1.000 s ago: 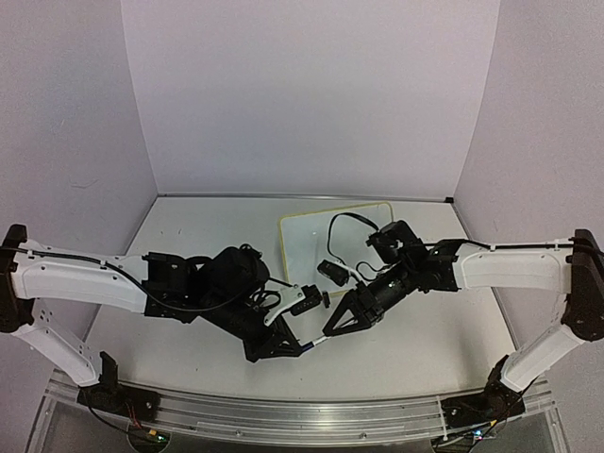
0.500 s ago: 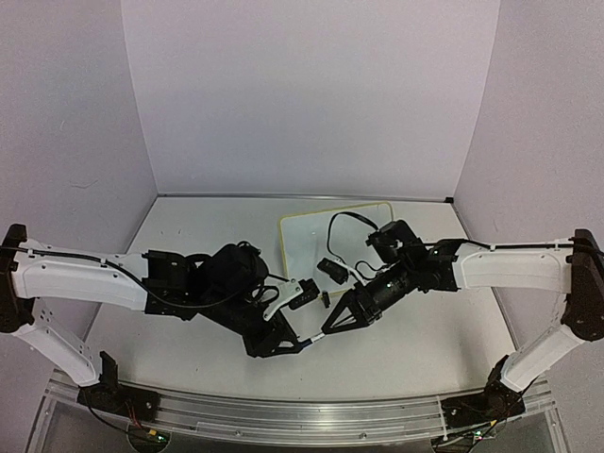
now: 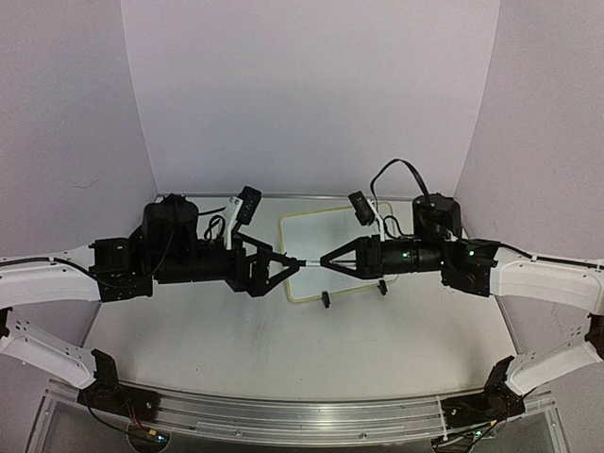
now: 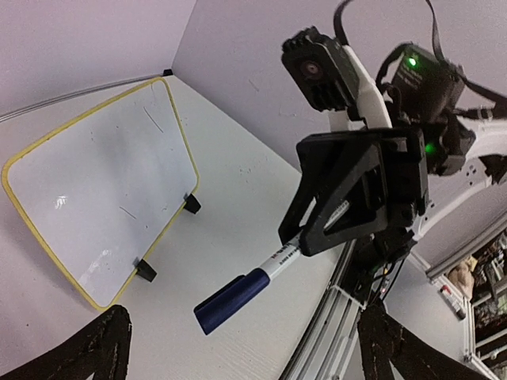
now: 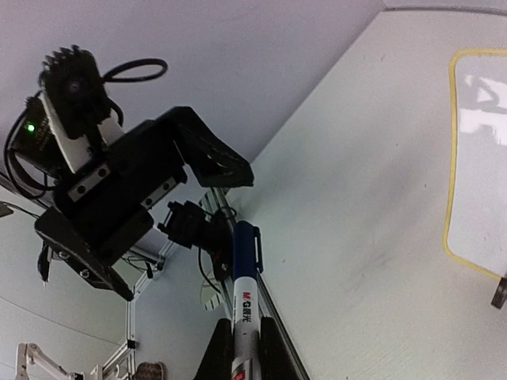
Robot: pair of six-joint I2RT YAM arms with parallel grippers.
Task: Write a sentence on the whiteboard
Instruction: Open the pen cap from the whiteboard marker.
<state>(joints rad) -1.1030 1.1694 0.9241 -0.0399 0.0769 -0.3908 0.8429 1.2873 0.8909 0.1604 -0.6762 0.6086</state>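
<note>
Right claw (image 3: 327,261) grips marker (image 4: 252,283), facing left claw (image 3: 291,265).

A robotics lab cell: plain white walls (image 3: 311,94) box in a white desk (image 3: 208,330), an aluminium rail (image 3: 283,415) at its near edge carries cabled left arm (image 3: 47,283) and right arm (image 3: 552,278), with cluttered shelving (image 4: 485,273) beyond.

Between facing jaws, marker (image 3: 310,263); whiteboard (image 3: 326,231) on table (image 3: 189,330).

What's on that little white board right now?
No writing shows on the whiteboard, only faint specks and glare. From above, the left gripper, right gripper and the capped marker between them hide part of it.
</note>
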